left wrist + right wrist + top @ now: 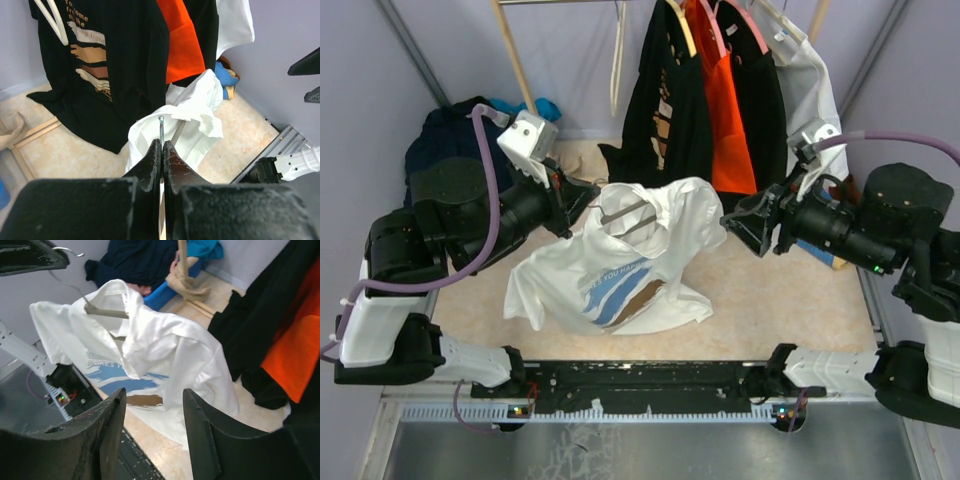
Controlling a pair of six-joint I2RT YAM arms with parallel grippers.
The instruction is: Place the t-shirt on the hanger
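Jaws of the left end effector (pixel 161 145) are clamped on the wire hook of the single hanger (pixel 625 215), lifting it above the table (pixel 770 290) so the one t-shirt (pixel 620 270) hangs draped over its arms mid-scene. To the right, the right end effector (pixel 745 228) stands apart and empty just beside the shirt's right sleeve, probably ready to straighten the cloth.

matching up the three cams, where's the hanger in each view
top external: centre, the hanger arms show inside the neck of the t-shirt.
left wrist: lower centre, its wire is pinched in the left gripper.
right wrist: upper left, a grey arm sits in the collar.
shared landmark: the orange garment hanging behind.
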